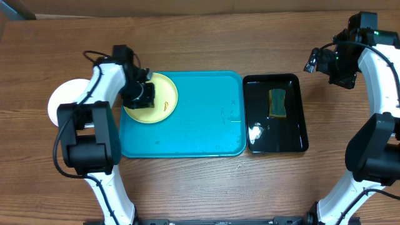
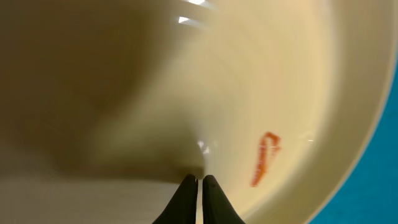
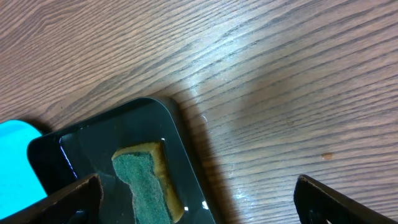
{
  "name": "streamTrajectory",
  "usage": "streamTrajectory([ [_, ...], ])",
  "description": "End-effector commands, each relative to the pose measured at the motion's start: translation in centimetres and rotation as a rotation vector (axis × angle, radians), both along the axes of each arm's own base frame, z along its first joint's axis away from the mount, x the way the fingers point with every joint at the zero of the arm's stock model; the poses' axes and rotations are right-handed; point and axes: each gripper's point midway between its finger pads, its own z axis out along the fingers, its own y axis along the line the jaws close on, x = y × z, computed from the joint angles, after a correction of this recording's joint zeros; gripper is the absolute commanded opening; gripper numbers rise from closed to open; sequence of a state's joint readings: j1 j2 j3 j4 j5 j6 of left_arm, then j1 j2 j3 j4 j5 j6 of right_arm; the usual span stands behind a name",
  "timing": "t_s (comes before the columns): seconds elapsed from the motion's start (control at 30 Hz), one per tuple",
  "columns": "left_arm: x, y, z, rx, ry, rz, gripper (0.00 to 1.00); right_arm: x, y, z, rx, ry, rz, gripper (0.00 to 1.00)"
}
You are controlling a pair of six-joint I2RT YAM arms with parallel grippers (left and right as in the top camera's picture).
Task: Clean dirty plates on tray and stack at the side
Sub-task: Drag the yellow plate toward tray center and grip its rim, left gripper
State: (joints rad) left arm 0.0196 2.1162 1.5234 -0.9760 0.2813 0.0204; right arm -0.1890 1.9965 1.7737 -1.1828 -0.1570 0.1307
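From above, the left gripper (image 1: 142,95) sits over the near-side rim of the round, shallow yellow-green plate (image 1: 161,99); the plate lies in the corner of the turquoise tray (image 1: 200,131) beneath it, a smooth plastic rectangle with rounded corners and a raised lip, bare and open beyond the plate; a white plate (image 1: 61,103) rests on the wood-grain table (image 1: 200,37) behind this arm, off the tray; the right gripper (image 1: 317,61) hangs above bare wood, the glossy black tray (image 1: 290,134) and its green sponge (image 1: 277,103) off to its side. At the left wrist, the dark fingers (image 2: 211,199) are pinched together on the plate (image 2: 124,74) (only a pale sliver shows between them); ahead, an orange-brown smear (image 2: 266,158) marks the glazed surface, turquoise (image 2: 380,186) past the curved edge. At the right wrist, the right gripper (image 3: 198,183) is spread wide and holds nothing; the black tray's rounded corner (image 3: 74,155) and the coarse sponge (image 3: 143,186) lie near one finger, open table (image 3: 280,74) by the other.
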Motion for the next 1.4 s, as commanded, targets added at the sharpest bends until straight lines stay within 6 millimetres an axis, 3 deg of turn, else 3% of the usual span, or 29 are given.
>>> streamTrajectory([
  [0.0, 0.9, -2.8, 1.1, -0.071, -0.021, -0.022, 0.05, 0.3, -0.1, 1.0, -0.004, -0.027, -0.005, 1.0],
  [0.1, 2.7, -1.1, 3.0, 0.033, -0.077, 0.04, 0.05, 0.3, -0.1, 1.0, -0.004, -0.027, -0.005, 1.0],
  [0.23, 5.4, 2.2, 8.0, 0.209, -0.224, 0.12, 0.09, 0.3, -0.1, 1.0, -0.004, -0.027, -0.005, 1.0],
  [0.27, 5.9, 3.0, 9.0, 0.254, -0.261, 0.131, 0.12, 0.3, -0.1, 1.0, -0.004, -0.027, -0.005, 1.0],
  [0.33, 6.4, 4.3, 10.4, 0.329, -0.313, 0.144, 0.27, 0.3, -0.1, 1.0, -0.004, -0.027, -0.005, 1.0],
  [0.4, 6.6, 5.2, 10.8, 0.383, -0.329, 0.119, 0.35, 0.3, -0.1, 1.0, -0.004, -0.027, -0.005, 1.0],
  [0.63, 6.3, 6.5, 6.9, 0.426, -0.255, 0.015, 0.39, 0.3, -0.1, 1.0, -0.004, -0.027, -0.005, 1.0],
  [0.8, 6.9, 8.0, 4.7, 0.422, -0.233, 0.04, 0.39, 0.3, -0.1, 1.0, -0.004, -0.027, -0.005, 1.0],
  [1.1, 6.3, 8.3, 0.8, 0.344, -0.154, 0.023, 0.37, 0.3, -0.1, 1.0, -0.004, -0.027, -0.005, 1.0],
  [1.37, 6.2, 7.2, 0.2, 0.291, -0.145, 0.011, 0.34, 0.3, -0.1, 1.0, -0.004, -0.027, -0.006, 1.0],
])
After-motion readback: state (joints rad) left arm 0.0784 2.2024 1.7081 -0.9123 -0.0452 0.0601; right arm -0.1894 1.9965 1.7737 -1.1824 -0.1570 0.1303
